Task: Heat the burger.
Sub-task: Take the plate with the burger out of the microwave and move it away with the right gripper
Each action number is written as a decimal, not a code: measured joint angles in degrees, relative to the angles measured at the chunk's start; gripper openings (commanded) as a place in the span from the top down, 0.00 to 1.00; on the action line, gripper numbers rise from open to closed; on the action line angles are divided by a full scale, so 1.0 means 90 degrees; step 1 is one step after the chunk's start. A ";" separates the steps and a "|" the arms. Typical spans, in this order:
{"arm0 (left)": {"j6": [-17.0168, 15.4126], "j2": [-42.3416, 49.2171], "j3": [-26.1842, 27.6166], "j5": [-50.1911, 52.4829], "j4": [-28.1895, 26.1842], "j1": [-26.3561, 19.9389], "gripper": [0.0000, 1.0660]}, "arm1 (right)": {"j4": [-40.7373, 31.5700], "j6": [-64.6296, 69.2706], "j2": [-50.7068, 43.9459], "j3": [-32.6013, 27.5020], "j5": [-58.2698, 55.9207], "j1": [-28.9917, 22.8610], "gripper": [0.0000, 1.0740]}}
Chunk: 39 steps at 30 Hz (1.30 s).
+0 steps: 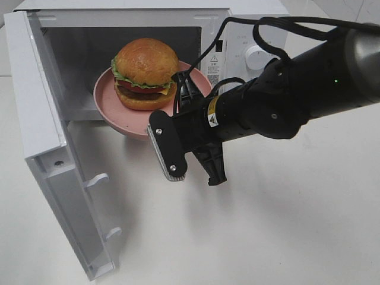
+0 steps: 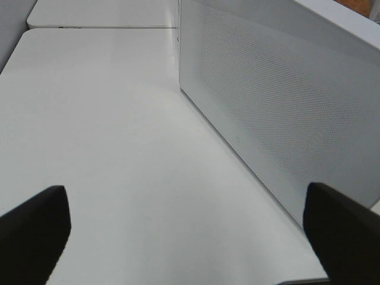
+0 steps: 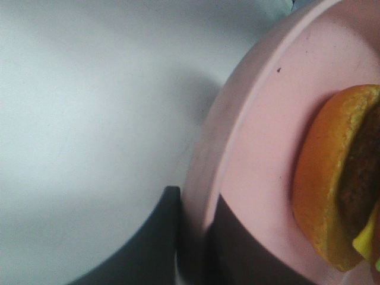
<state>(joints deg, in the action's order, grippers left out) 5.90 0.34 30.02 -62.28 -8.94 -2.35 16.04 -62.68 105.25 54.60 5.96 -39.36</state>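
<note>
Exterior high view, right fingers (image 3: 193, 237) clamped on pink plate (image 1: 107, 95) rim, burger (image 1: 145, 74) seemingly leaving microwave (image 1: 53, 89), left fingers (image 2: 35, 228) apart.

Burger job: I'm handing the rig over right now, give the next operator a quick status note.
Right gripper: shut on the pink plate rim, holding it at the microwave mouth.
Left gripper: open, empty, beside the open door.
Burger: upright on the plate, partly inside the cavity.
Done: door opened, plate partly drawn out.
Left: draw the plate fully out, set it down, release.
</note>
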 measured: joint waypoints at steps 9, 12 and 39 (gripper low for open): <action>0.0000 0.0000 0.0000 0.0000 0.0000 0.0000 0.06 | -0.0013 0.0006 -0.0700 -0.0764 0.0083 0.0000 1.00; 0.0000 0.0000 0.0000 0.0000 0.0000 0.0000 0.06 | -0.0019 0.0006 -0.0777 -0.0828 0.0070 0.0000 1.00; 0.0000 0.0000 0.0000 0.0000 0.0000 0.0000 0.06 | -0.0070 0.0178 -0.3317 -0.2744 -0.0987 0.0019 1.00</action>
<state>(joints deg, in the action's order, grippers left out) 5.90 0.34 30.02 -62.28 -8.94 -2.35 15.41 -61.08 75.40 29.91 -2.92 -39.19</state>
